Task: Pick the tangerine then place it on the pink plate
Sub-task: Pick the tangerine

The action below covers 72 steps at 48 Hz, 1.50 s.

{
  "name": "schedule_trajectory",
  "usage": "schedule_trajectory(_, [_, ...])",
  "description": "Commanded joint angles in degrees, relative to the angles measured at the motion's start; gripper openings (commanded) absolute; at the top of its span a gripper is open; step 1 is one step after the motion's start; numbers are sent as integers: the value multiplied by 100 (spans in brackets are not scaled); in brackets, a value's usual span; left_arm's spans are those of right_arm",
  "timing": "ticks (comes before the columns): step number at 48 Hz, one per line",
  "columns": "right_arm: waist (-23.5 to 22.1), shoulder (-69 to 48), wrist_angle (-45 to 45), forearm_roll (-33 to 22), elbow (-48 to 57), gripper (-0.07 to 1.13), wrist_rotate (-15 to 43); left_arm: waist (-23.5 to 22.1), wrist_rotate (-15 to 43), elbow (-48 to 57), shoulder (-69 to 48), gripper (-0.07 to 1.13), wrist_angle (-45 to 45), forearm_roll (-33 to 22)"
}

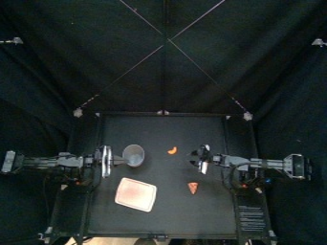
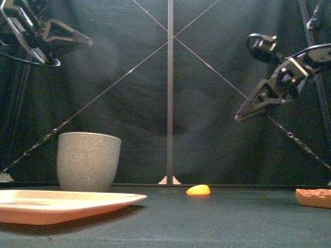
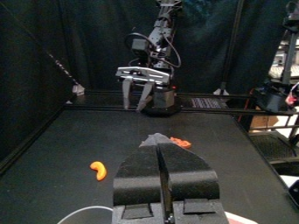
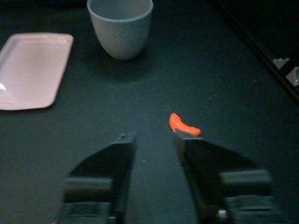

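Aloft, right tool (image 4: 153,138) wide near tangerine (image 4: 184,125); left tool (image 3: 160,142) closed, empty.

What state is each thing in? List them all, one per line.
Tangerine: lying loose, not gripped.
Pink plate: flat, empty.
Grey cup: upright.
Red-orange toy: lying loose, untouched.
Left gripper: fingers shut, holding nothing.
Right gripper: fingers open, holding nothing.
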Motion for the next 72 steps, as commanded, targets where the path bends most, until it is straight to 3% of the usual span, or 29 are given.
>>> schedule_trajectory(1, [-158,571,272,-352,-519,103,-18,70,9,-79,26,9,-26,0])
schedule_trajectory(18, [-360,2435,826,-1854,-1758,103,-44,255,18,-44,26,9,-62,9])
schedule_trajectory(26, [-413,3085,976,-2215,-2180,103,-35,299,18,26,35,9,-70,9])
schedule_trajectory(42, [-562,3841,949,-2171,-2628,103,-35,501,18,167,35,9,-123,18])
schedule_trajectory(72, [-809,4166,949,-1204,-2232,98,-18,519,9,255,26,9,-114,0])
